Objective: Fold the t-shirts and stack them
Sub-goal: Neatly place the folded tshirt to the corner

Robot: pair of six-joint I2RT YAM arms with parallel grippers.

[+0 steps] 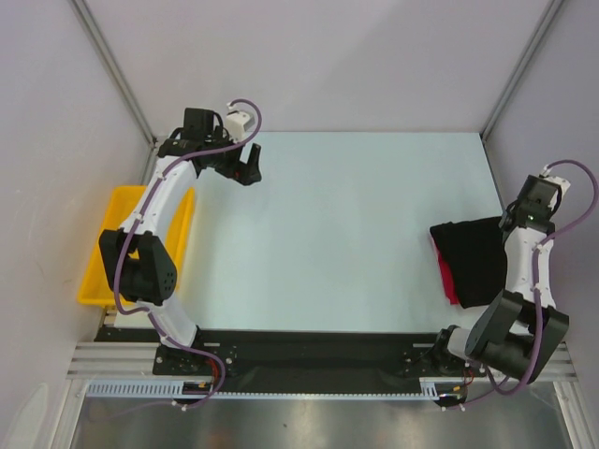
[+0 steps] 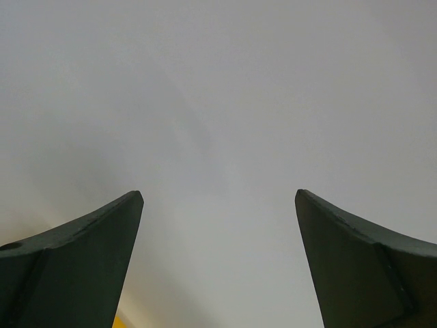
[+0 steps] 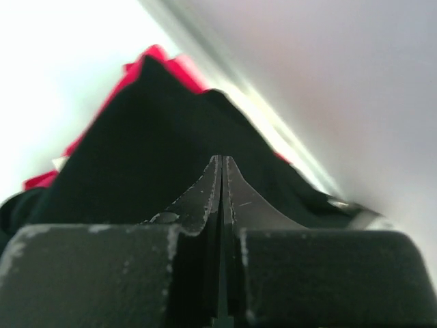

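Seen from above, the black t-shirt point(image 1: 473, 253) lies at the right edge of the bench point(image 1: 346, 234), on top of orange-red t-shirts point(image 1: 448, 281) whose edge peeks out along its near-left side. The right arm point(image 1: 524, 257) crosses over the pile and hides its own fingers. The wrist view shows them: the right gripper point(image 3: 222, 164) has its fingers pressed flat together, no cloth visible between them, with the black shirt rising just beyond the tips. The left gripper point(image 2: 218, 195) is spread wide over bare bench at the far left, well apart from the shirts, and the yellow tray point(image 1: 98, 271) sits on the bench's left edge
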